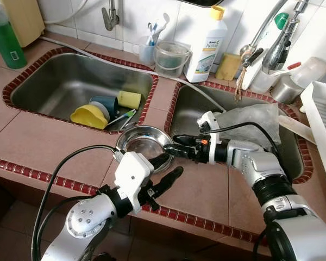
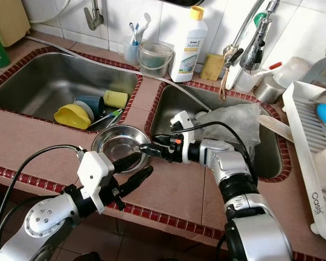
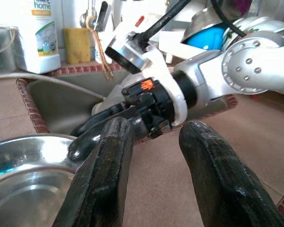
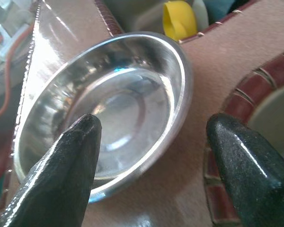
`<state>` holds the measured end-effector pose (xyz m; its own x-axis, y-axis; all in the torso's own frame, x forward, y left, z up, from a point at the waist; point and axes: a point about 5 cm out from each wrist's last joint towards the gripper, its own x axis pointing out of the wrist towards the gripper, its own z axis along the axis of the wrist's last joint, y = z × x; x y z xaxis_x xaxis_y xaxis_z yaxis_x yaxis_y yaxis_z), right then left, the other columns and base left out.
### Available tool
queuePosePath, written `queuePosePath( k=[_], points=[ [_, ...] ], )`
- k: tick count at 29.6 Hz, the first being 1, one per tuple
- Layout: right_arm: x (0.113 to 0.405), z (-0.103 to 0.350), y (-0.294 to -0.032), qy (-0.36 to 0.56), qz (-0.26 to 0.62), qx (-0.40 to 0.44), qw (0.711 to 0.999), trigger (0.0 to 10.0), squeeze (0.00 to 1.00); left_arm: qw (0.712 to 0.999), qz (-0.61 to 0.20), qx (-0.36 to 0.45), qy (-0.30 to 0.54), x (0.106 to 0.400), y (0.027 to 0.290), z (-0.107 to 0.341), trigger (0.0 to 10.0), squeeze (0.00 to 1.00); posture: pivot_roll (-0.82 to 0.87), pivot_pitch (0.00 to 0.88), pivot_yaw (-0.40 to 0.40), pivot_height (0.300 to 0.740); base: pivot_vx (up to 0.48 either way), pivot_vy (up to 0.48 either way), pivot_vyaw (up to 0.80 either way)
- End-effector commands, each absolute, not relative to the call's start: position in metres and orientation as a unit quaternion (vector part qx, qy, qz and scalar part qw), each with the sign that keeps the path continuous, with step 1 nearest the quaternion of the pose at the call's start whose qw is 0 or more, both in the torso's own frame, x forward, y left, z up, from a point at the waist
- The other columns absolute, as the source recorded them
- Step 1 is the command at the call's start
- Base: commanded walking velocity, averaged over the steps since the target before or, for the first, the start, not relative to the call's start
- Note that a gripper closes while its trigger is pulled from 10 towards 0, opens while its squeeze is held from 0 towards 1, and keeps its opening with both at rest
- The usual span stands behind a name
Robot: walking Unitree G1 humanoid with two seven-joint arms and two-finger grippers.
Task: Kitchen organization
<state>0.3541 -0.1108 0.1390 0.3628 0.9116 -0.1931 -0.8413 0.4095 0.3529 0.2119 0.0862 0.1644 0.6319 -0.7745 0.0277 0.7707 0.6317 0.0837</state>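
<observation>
Steel bowl [image 1: 145, 143] sits on the tiled counter [image 1: 43, 141] between the two sinks. Right gripper [image 1: 174, 150], fingers apart, straddles the bowl's rim. Left gripper [image 1: 165, 173], fingers spread, hovers just beside the bowl's near edge, holding nothing. Yellow cup [image 1: 89, 116] lies in left sink [image 1: 60, 81].

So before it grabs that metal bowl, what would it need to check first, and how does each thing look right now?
1. Bowl upright on the counter between the two sinks: ok.
2. Bowl empty: ok.
3. Right gripper open at the bowl's rim, one finger on each side of it: ok.
4. Left gripper open beside the bowl, not touching: ok.
5. The two grippers have room from each other: not ok, very close.
6. Firm grip likely on the thin rim: cannot tell.
</observation>
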Motion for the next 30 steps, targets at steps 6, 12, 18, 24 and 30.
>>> queuePosePath(
  k=[6,12,18,24,30],
  points=[
    [0.363,0.145,-0.106,0.182,0.526,0.111,0.823,10.0,0.0,0.896,-0.441,0.024,-0.03,0.204,0.079,0.167,10.0,0.0,0.07,0.143,-0.162,0.74,0.0,0.0,0.0],
    [0.366,0.143,-0.105,0.203,0.512,0.115,0.827,10.0,0.0,0.897,-0.44,0.022,-0.032,0.203,0.078,0.17,10.0,0.0,0.07,0.147,-0.167,0.74,0.0,0.0,0.0],
    [0.368,0.136,-0.106,0.212,0.48,0.113,0.844,8.4,0.0,0.9,-0.435,0.018,-0.035,0.203,0.077,0.171,10.0,0.0,0.07,0.149,-0.17,0.74,0.0,0.0,0.0],
    [0.369,0.133,-0.107,0.206,0.465,0.123,0.852,0.0,0.0,0.899,-0.435,0.015,-0.036,0.203,0.075,0.173,10.0,0.0,0.07,0.152,-0.171,0.74,0.0,0.0,0.0],
    [0.371,0.134,-0.107,0.202,0.462,0.138,0.853,0.0,0.0,0.897,-0.442,0.016,-0.032,0.201,0.075,0.173,10.0,0.0,0.07,0.152,-0.168,0.74,0.0,0.0,0.0]
  ],
)
